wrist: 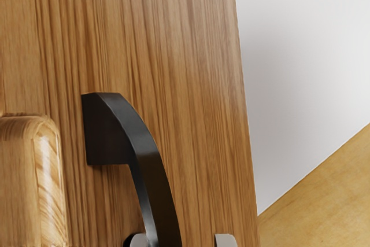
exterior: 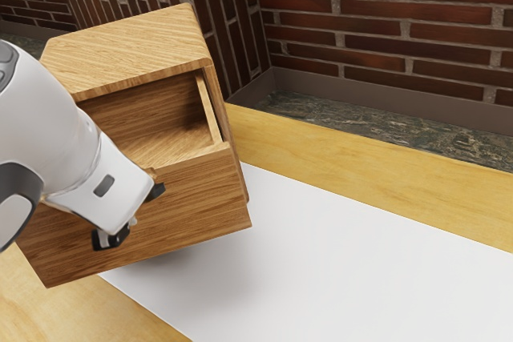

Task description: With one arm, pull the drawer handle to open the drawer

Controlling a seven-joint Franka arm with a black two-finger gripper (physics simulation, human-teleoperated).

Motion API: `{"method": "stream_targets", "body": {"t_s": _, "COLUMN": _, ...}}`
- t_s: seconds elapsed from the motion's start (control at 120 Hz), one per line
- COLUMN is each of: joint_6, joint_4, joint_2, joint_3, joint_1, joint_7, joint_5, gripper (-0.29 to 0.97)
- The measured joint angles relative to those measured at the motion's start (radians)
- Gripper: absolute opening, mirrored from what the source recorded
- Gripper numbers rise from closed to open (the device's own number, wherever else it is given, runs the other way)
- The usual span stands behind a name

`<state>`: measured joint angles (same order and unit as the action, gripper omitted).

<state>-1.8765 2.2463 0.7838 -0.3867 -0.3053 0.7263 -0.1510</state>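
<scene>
The drawer (exterior: 188, 198) stands open, out of the wooden cabinet (exterior: 120, 46) at the bench's (exterior: 361, 170) nine o'clock. The gripper (exterior: 131, 215) is at its front, fingers (wrist: 139, 160) spread wide, the handle (wrist: 26, 177) just beside one.

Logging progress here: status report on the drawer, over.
End effector at handle, grip unclear. Drawer partly open. Nothing in the way.
</scene>
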Motion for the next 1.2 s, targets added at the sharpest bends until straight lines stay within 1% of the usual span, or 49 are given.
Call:
{"method": "stream_targets", "body": {"t_s": 0.1, "joint_6": 0.0, "joint_4": -0.002, "joint_2": 0.0, "joint_3": -0.002, "joint_1": -0.004, "joint_7": -0.022, "joint_5": 0.0, "gripper": 0.02}}
{"method": "stream_targets", "body": {"t_s": 0.2, "joint_6": 0.0, "joint_4": -0.011, "joint_2": 0.0, "joint_3": -0.028, "joint_1": -0.028, "joint_7": -0.041, "joint_5": 0.001, "gripper": -0.02}}
{"method": "stream_targets", "body": {"t_s": 0.433, "joint_6": -0.002, "joint_4": -0.018, "joint_2": 0.0, "joint_3": -0.061, "joint_1": -0.051, "joint_7": -0.075, "joint_5": 0.015, "gripper": -0.01}}
{"method": "stream_targets", "body": {"t_s": 0.65, "joint_6": -0.003, "joint_4": -0.017, "joint_2": 0.0, "joint_3": -0.063, "joint_1": -0.055, "joint_7": -0.094, "joint_5": 0.02, "gripper": 0.04}}
{"method": "stream_targets", "body": {"t_s": 0.833, "joint_6": -0.005, "joint_4": -0.019, "joint_2": 0.005, "joint_3": -0.064, "joint_1": -0.055, "joint_7": -0.104, "joint_5": 0.02, "gripper": 0.11}}
{"method": "stream_targets", "body": {"t_s": 1.0, "joint_6": -0.002, "joint_4": -0.063, "joint_2": 0.01, "joint_3": -0.075, "joint_1": -0.055, "joint_7": -0.11, "joint_5": 0.02, "gripper": 0.14}}
{"method": "stream_targets", "body": {"t_s": 1.067, "joint_6": 0.006, "joint_4": -0.144, "joint_2": -0.009, "joint_3": -0.079, "joint_1": -0.055, "joint_7": -0.109, "joint_5": 0.021, "gripper": 0.15}}
{"method": "stream_targets", "body": {"t_s": 1.1, "joint_6": 0.019, "joint_4": -0.231, "joint_2": -0.056, "joint_3": -0.08, "joint_1": -0.055, "joint_7": -0.107, "joint_5": 0.021, "gripper": 0.15}}
{"method": "stream_targets", "body": {"t_s": 1.15, "joint_6": 0.07, "joint_4": -0.469, "joint_2": -0.219, "joint_3": -0.073, "joint_1": -0.055, "joint_7": -0.103, "joint_5": 0.02, "gripper": 0.16}}
{"method": "stream_targets", "body": {"t_s": 1.2, "joint_6": 0.158, "joint_4": -0.716, "joint_2": -0.404, "joint_3": -0.036, "joint_1": -0.048, "joint_7": -0.108, "joint_5": 0.019, "gripper": 0.2}}
